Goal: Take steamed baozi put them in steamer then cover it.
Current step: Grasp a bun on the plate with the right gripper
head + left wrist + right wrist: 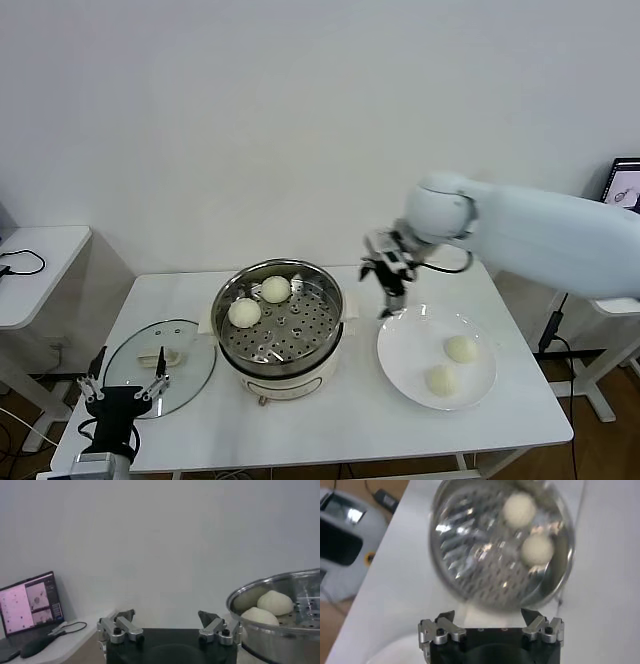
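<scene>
Two steamed baozi [452,364] wait on the plate [400,370] right of the steamer [282,325], two already inside. Right gripper [385,285] hovers between them, jaws apart; next grab needs lowering plateward. Left gripper [122,392] idles, jaws apart, by the cover [160,352].

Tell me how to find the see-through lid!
Start at the shiny steamer in the middle of the white table. On its left lies the cover, flat on the table. Unlike the white plate on the right, it is clear glass with a cream handle.
</scene>
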